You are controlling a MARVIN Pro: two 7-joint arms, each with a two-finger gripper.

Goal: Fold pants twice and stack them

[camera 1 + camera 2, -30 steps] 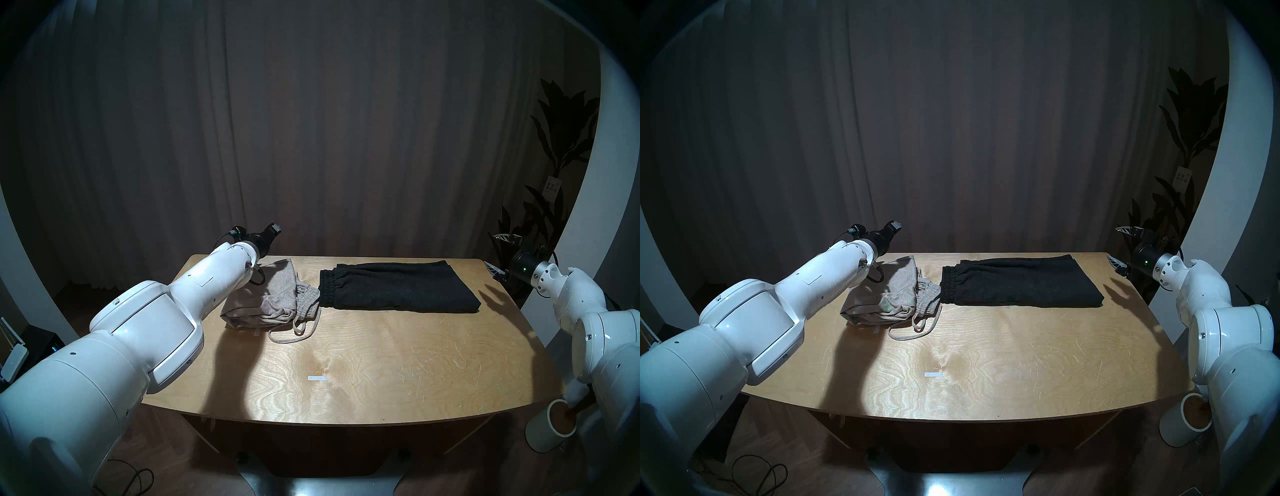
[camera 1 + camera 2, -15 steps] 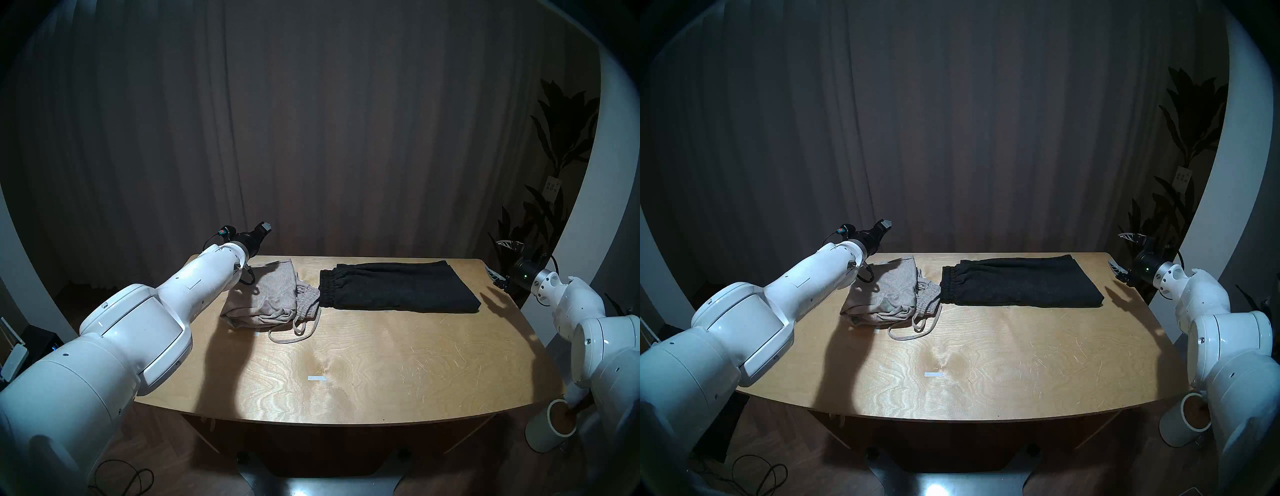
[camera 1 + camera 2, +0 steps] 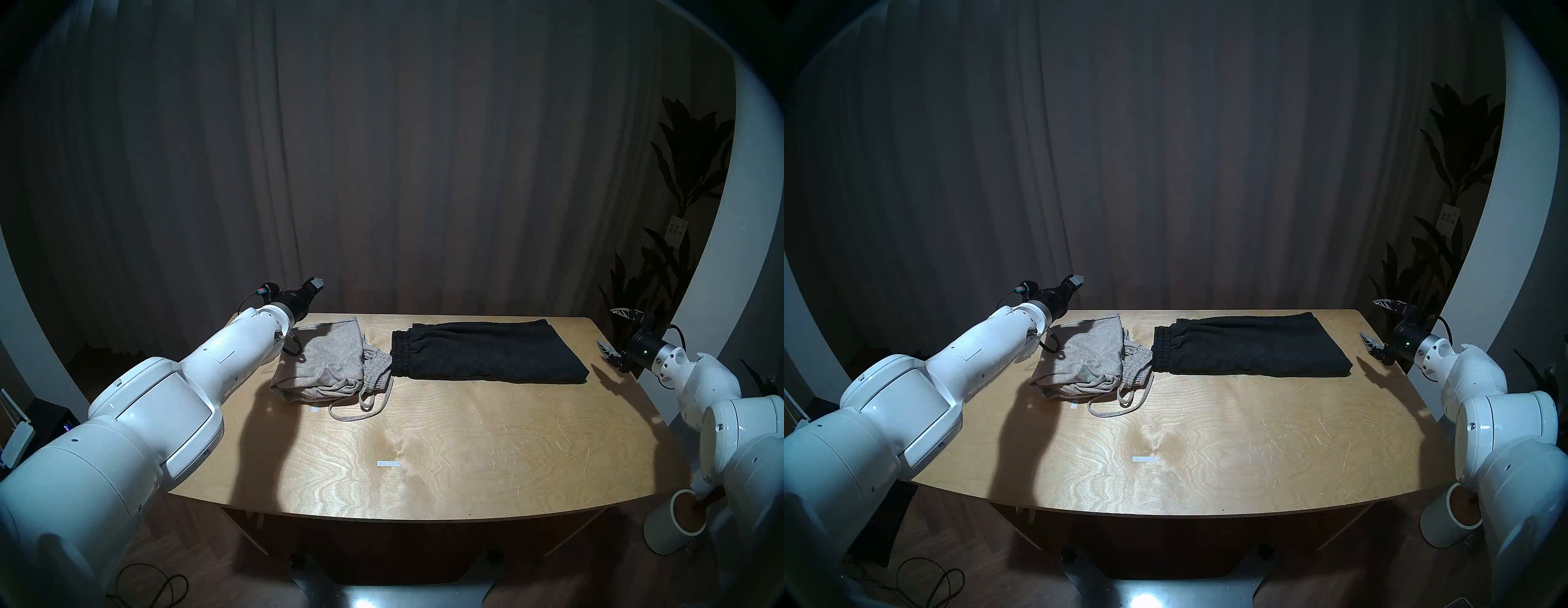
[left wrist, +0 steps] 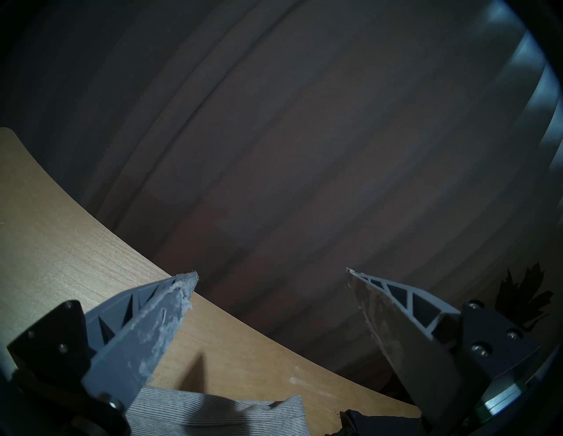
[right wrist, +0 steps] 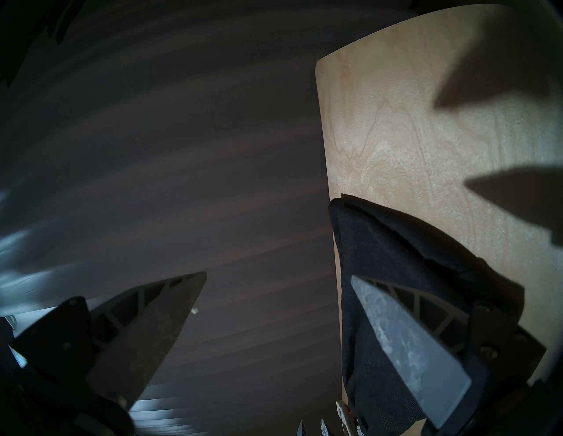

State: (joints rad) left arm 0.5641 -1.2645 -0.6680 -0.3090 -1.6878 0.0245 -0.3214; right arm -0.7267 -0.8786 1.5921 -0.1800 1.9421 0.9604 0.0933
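Light grey pants (image 3: 326, 365) lie bunched at the table's back left, with the waistband and pale cord trailing to the front right. Black pants (image 3: 488, 350) lie folded flat beside them at the back right, waistband toward the grey pair. My left gripper (image 3: 316, 282) hangs open and empty over the back left corner, just beyond the grey pants (image 4: 219, 414). Its fingers (image 4: 170, 310) hold nothing. My right gripper (image 3: 613, 331) is open and empty at the table's right edge, beside the black pants (image 5: 396, 258).
The wooden table (image 3: 466, 446) carries a small white tape mark (image 3: 388, 463) near the front middle. A dark curtain hangs close behind the table. A plant (image 3: 679, 191) stands at the back right, and a white cylinder (image 3: 674, 526) sits on the floor at the front right.
My left arm has swung to the left, uncovering more of the grey pants. My right gripper has dropped lower at the table's right edge. Both pairs of pants lie as before.
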